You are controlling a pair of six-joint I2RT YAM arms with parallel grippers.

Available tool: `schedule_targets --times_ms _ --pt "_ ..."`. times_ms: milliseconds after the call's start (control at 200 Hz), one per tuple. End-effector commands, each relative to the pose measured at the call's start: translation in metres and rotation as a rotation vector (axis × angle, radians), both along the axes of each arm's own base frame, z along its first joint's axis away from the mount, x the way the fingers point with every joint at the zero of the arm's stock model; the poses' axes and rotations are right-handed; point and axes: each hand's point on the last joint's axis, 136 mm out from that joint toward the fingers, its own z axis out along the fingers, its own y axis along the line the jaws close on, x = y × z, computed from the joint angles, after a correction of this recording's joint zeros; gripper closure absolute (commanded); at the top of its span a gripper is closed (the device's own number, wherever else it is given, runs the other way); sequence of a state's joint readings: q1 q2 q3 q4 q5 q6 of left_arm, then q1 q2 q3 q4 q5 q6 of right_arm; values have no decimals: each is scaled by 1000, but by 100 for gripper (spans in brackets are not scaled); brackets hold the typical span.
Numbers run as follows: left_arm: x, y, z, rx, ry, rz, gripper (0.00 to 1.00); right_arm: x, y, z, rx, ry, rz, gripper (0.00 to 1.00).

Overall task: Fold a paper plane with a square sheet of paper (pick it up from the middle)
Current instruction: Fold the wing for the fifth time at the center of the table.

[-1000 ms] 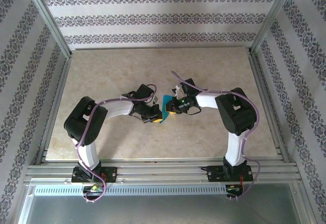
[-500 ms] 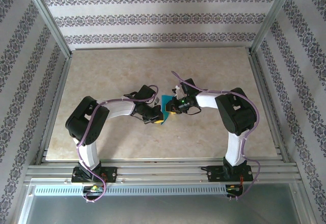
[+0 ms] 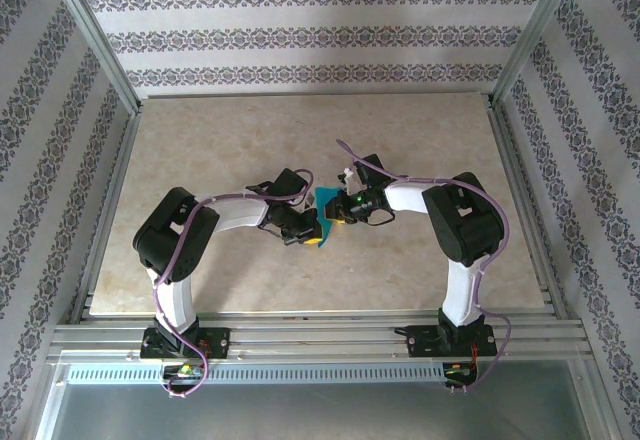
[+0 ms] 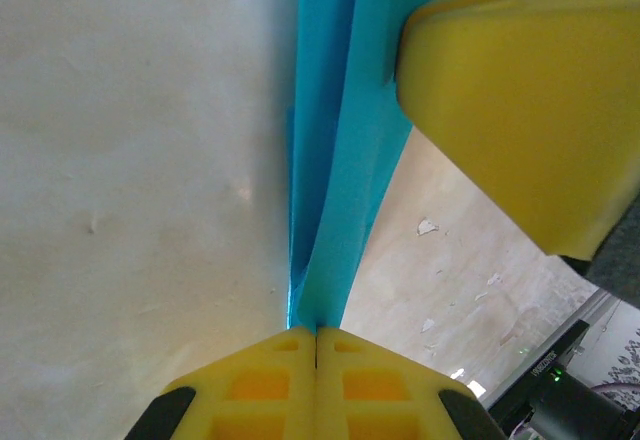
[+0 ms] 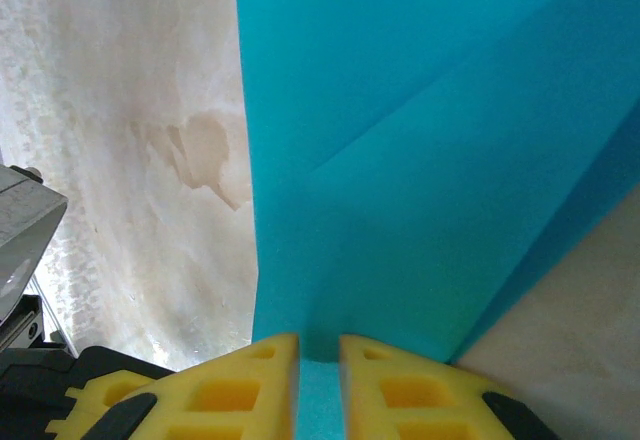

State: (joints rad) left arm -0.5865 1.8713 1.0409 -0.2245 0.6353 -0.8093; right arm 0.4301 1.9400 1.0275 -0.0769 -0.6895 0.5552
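Mid-table (image 3: 420,140), the folded teal sheet (image 5: 400,160) is clamped by the left gripper (image 4: 316,333) only; left wrist sees it edge-on, long axis running straight off the fingertips, while right wrist sees its broad face with a diagonal crease.

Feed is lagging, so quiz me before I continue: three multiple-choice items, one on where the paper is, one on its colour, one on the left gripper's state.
1. Where is the paper?
A) far-left corner
B) at the table's middle, between the left gripper and right gripper
C) by the arm bases

2. Paper colour?
A) red
B) white
C) teal-blue

3. Left gripper?
A) wide open
B) shut on the paper
C) shut on nothing

Answers: 1 B, the top view shows it between the two wrists. 2 C, plainly teal-blue. 3 B, its fingertips meet with the sheet pinched between.
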Motion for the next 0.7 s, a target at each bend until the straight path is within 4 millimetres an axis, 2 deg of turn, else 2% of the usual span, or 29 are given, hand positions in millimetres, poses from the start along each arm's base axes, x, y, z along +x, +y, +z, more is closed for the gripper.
schedule_targets --times_ms 0,275,400,695 --pt "-8 -2 -8 33 23 -32 96 -5 0 -2 -15 7 -9 80" --pt "-5 1 0 61 -22 -80 94 -5 2 34 31 -50 -54 79" --pt "-5 2 2 79 -47 -137 93 -1 -2 45 30 -84 -121 78" --pt "0 7 -3 129 -105 -203 93 -8 -12 27 -44 -84 -255 82"
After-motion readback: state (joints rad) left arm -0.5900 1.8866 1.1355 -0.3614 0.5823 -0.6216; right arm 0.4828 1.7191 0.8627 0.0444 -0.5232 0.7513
